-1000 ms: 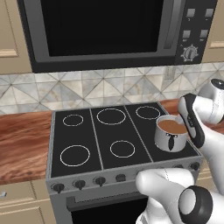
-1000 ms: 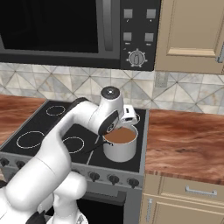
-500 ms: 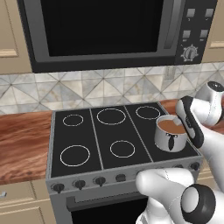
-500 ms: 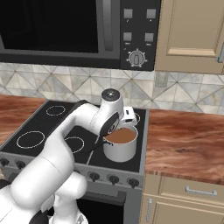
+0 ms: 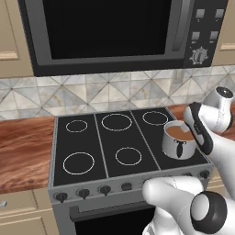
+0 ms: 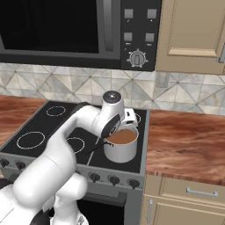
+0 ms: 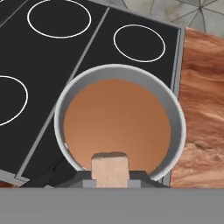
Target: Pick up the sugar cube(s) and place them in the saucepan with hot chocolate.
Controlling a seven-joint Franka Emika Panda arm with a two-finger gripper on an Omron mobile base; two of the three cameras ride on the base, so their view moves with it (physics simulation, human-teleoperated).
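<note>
My gripper [image 7: 110,181] is clamped on the sugar cube [image 7: 110,168] directly above the saucepan [image 7: 120,127] on the stove's near right burner, so only the drop remains.

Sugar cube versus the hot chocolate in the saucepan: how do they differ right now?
The sugar cube is a pale tan, square-edged solid; the hot chocolate is a darker brown, flat liquid. The cube is clamped in the shut pincer above the pan's near rim; the chocolate sits inside the saucepan on the stove. The cube looks far smaller than the chocolate's surface. Both are brownish.
</note>
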